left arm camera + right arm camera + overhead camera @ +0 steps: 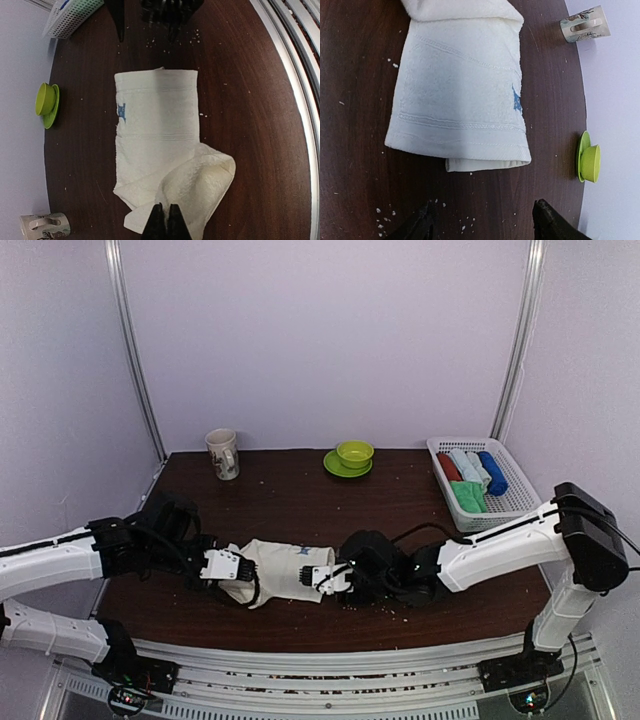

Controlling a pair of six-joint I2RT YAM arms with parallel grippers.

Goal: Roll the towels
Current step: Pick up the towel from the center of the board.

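Left wrist view | left hand [162,222] clamps folded corner of cream towel [157,130] | right hand [484,210] open; just off towel's opposite end | risk: shallow pinch slips; roll skews

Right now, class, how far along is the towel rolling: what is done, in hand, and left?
Done: the rolled towels in the basket; the cream towel lies folded flat. In hand: the left hand pinches its turned-over corner; the right hand is open. Left: rolling it.
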